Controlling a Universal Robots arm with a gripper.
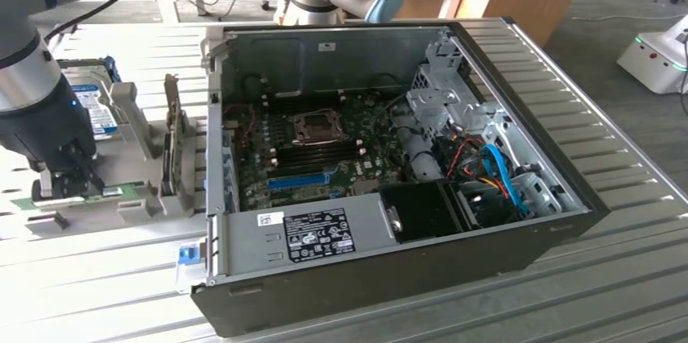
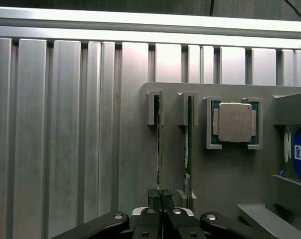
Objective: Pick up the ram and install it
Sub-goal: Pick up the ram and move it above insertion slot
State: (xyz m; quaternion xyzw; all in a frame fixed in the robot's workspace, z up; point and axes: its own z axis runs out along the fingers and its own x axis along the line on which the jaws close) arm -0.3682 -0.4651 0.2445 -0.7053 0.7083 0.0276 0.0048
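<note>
The ram (image 2: pixel 159 144) is a thin green stick held on edge, lifted out of its slot in the grey holder (image 2: pixel 225 174). My gripper (image 2: pixel 161 197) is shut on it near its middle, with the black pads pressed together on the stick's edge. A second green stick (image 2: pixel 189 144) stands in the neighbouring slot. In the exterior view my gripper (image 1: pixel 67 186) is down at the holder (image 1: pixel 134 210) on the exterior view's left, and a green strip of the ram (image 1: pixel 108 192) shows beside it. The open computer case (image 1: pixel 376 278) with its motherboard (image 1: pixel 322 150) lies to the exterior view's right of the holder.
A processor chip (image 2: pixel 234 122) and a hard drive (image 2: pixel 300 157) with a blue label sit in the same holder. A tall card (image 1: pixel 172 142) stands on edge between holder and case. A blue slot (image 1: pixel 299 180) lies on the motherboard. Everything rests on a ribbed metal table (image 2: pixel 66 139).
</note>
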